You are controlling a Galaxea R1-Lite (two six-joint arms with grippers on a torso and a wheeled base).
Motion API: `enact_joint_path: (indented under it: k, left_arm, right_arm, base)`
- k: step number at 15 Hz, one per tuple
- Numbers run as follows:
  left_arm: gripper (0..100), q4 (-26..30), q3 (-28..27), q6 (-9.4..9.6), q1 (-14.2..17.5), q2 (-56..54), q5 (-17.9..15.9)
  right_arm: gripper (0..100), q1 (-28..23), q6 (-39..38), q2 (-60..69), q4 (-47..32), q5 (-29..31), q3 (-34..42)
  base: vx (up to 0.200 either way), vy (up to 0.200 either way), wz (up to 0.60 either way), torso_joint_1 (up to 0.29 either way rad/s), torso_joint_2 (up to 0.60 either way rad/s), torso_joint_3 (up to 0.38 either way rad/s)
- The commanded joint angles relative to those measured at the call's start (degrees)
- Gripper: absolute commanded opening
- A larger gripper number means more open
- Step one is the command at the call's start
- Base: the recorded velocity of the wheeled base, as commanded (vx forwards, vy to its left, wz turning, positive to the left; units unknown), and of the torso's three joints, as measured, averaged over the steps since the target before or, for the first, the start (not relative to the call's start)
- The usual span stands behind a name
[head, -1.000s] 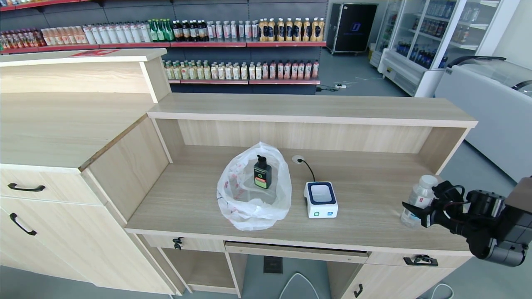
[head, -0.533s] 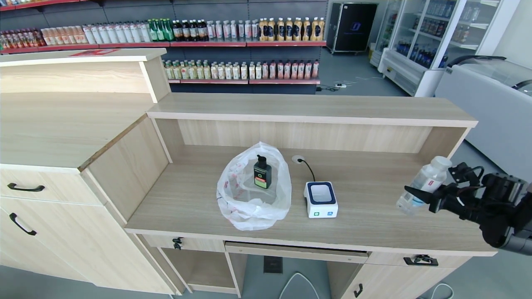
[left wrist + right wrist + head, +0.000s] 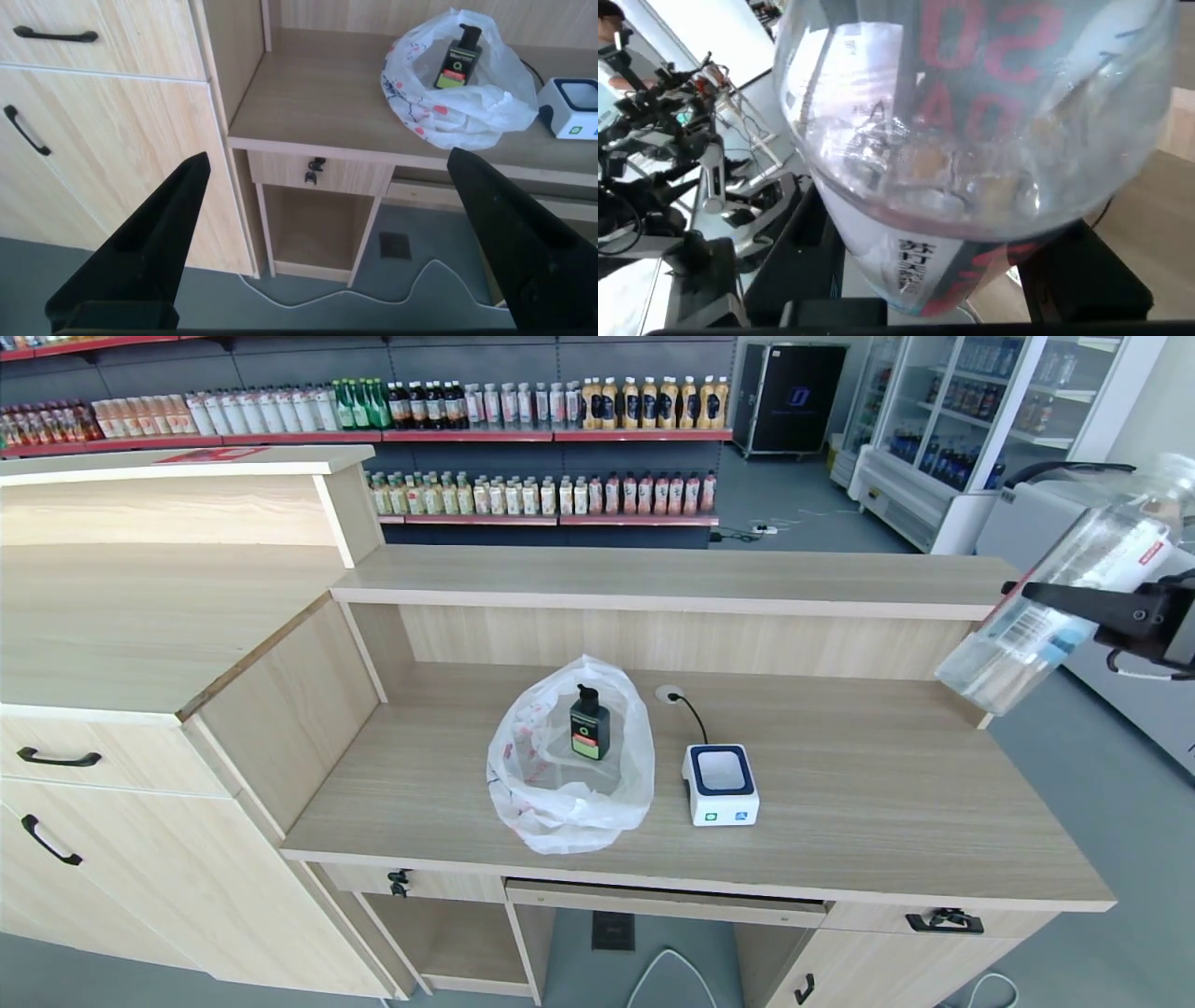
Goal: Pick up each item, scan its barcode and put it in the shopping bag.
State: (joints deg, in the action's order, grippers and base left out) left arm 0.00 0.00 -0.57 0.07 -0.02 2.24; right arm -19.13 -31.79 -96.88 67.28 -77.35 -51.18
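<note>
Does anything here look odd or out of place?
Only the clear bottle, held steeply tilted in the right end effector, up in the air by the counter's right end. Nothing looks spilled or damaged.

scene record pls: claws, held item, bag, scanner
right claw: shut on bottle
bottle: clear, tilted, held in the air above the counter's right end
left claw: open, empty
bag: on counter, mouth open, pump bottle upright inside
scanner: on counter just right of bag, window facing up, cable running back
bottle vs scanner: far apart, bottle off to the right and higher
</note>
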Motion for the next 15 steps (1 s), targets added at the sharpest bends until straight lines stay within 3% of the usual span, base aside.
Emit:
enact_joint_path:
  k: [1,8,15]
  left_arm:
    - [100,0.0,0.0,-0.04,0.0,0.0,0.0]
    - [100,0.0,0.0,-0.04,0.0,0.0,0.0]
    - [100,0.0,0.0,-0.04,0.0,0.0,0.0]
  right_arm:
    - [0,4.7,-4.5,10.0,0.0,-0.9,-0.1]
    - [0,17.7,-6.1,14.0,3.1,-0.8,2.7]
    - [0,28.7,-15.4,25.4,2.8,-0.7,5.6]
  base:
    - [0.0,0.0,0.0,0.0,0.0,0.0]
    - [0.0,0.0,0.0,0.0,0.0,0.0]
    - [0.0,0.0,0.0,0.0,0.0,0.0]
